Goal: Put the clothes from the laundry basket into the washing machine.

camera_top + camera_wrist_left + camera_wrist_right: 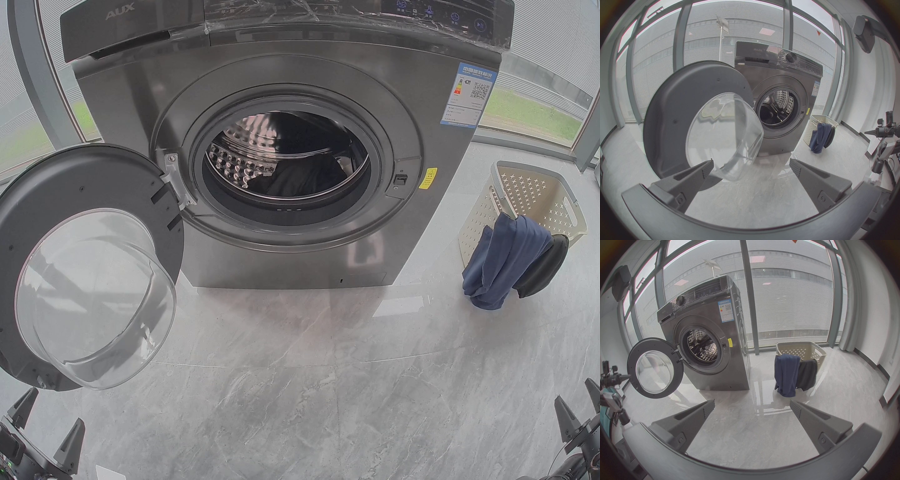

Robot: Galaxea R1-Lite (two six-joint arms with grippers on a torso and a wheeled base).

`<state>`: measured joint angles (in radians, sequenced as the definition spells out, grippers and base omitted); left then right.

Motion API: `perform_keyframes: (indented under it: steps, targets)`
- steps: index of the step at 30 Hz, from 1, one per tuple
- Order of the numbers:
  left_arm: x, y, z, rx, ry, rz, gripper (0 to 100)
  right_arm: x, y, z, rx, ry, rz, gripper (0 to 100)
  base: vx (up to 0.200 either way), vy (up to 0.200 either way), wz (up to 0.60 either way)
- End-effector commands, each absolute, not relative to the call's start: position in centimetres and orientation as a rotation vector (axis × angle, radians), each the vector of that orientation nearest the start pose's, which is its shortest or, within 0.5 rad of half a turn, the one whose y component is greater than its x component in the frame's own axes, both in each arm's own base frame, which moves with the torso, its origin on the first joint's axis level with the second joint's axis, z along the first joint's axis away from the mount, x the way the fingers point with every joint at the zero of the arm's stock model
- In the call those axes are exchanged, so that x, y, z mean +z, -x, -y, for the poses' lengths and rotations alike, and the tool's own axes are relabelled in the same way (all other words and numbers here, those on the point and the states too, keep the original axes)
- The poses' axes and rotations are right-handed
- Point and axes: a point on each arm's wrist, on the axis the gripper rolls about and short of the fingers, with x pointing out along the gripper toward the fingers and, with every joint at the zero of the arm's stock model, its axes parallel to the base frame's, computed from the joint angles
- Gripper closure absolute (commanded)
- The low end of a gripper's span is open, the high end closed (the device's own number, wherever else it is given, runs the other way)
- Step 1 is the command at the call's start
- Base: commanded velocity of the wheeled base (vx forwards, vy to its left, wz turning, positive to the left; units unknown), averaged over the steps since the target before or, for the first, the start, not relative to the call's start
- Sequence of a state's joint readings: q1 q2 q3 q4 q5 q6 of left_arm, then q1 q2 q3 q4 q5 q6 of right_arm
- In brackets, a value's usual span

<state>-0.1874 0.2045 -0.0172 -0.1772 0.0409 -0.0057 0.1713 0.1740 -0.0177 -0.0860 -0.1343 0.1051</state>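
Grey tile floor (312,400). Blue garment (503,259) over laundry basket (540,194) rim — probably soft, light, floppy; I'd pinch the rim fold. My left pincer (750,162), right pincer (752,402) — both open.

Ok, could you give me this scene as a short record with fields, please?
washing machine: door swung fully open, on the robot's left
laundry basket: on the floor, right of the machine
blue garment: draped over the basket's front rim
dark garment: draped beside the blue one, same rim
left tool: open, empty, facing the door
right tool: open, empty, apart from the basket
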Motion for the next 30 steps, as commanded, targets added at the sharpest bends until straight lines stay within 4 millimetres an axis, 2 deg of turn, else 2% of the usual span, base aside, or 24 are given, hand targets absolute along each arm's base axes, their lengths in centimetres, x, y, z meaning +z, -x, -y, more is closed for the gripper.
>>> perform_keyframes:
  steps: [1, 4, 9, 13, 15, 18, 19, 21, 22, 24, 30]
  targets:
    - [9.2, 1.5, -0.3, -0.072, 0.02, 0.048, 0, 8.4, 1.6, 0.7, -0.105, -0.105, -0.017, 0, 0.0, 0.0, 0.0]
    - [8.6, 1.8, 0.0, -0.004, -0.017, 0.031, 0, 8.4, 1.6, 0.9, -0.176, -0.076, -0.015, 0, 0.0, 0.0, 0.0]
    - [8.2, 2.2, 0.1, -0.044, -0.018, 0.046, 0, 8.4, 1.6, 0.9, -0.162, -0.061, -0.017, 0, 0.0, 0.0, 0.0]
    - [8.2, 2.2, -0.2, 0.105, -0.027, 0.043, 0, 8.4, 1.7, 0.7, -0.235, -0.004, -0.01, 0, 0.0, 0.0, 0.0]
    - [8.1, 2.2, -0.2, 0.114, -0.022, 0.046, 0, 8.3, 2.2, 0.4, -0.264, 0.027, 0.034, 0, 0.0, 0.0, 0.0]
    - [7.8, 2.2, -0.1, 0.035, 0.003, 0.015, 0, 8.3, 2.3, 0.2, -0.069, 0.031, 0.065, 0, 0.0, 0.0, 0.0]
    - [7.5, 2.3, 0.0, -0.001, 0.003, -0.023, 0, 8.3, 2.3, 0.1, -0.051, 0.024, 0.062, 0, 0.0, 0.0, 0.0]
    - [7.5, 2.3, 0.0, -0.009, 0.008, -0.031, 0, 8.3, 2.3, 0.2, -0.065, 0.018, 0.058, 0, 0.0, 0.0, 0.0]
    - [7.5, 2.3, 0.0, 0.012, 0.005, -0.018, 0, 8.2, 2.4, 0.4, -0.155, 0.001, 0.042, 0, 0.0, 0.0, 0.0]
    - [7.5, 2.2, -0.1, 0.026, 0.006, -0.006, 0, 8.2, 2.5, 0.4, -0.19, 0.006, 0.033, 0, 0.0, 0.0, 0.0]
    - [7.6, 2.2, -0.1, 0.035, 0.024, -0.003, 0, 8.2, 2.5, 0.4, -0.18, 0.005, 0.028, 0, 0.0, -0.2, 0.0]
